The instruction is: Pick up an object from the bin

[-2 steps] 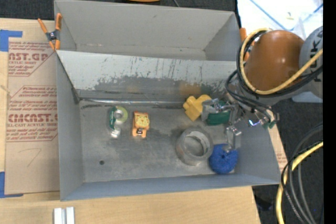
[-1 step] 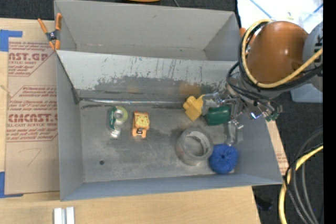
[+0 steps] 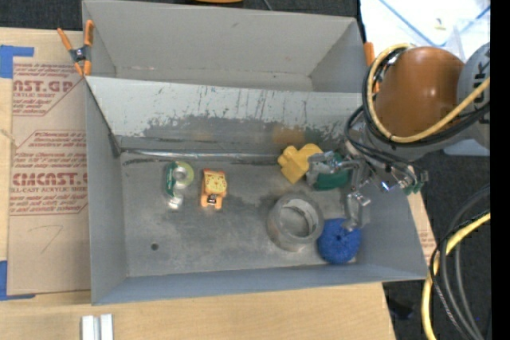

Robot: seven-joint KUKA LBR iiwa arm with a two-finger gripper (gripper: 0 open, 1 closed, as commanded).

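Bin point(image 3: 143, 251) matt metal, badly scuffed (streaky scratches); blue ball point(image 3: 340, 244) fuzzy, rough; tape roll point(image 3: 292, 223) clear glossy plastic; yellow block point(image 3: 299, 162) smooth plastic.

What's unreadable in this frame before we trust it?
- Dark green thing, camera view: wrist cables cover its right side; kind unclear.
- Blue lump, camera view: gripper overlaps its top; contact unclear.
- Small orange toy and green-white item, bin's left: too small to identify.

The gripper point(image 3: 355, 212) hangs low at the right end of the bin point(image 3: 239, 84), just above a blue lump point(image 3: 339, 245), with a grey tape roll point(image 3: 292, 224) beside the lump and a yellow block point(image 3: 298, 162) farther back.
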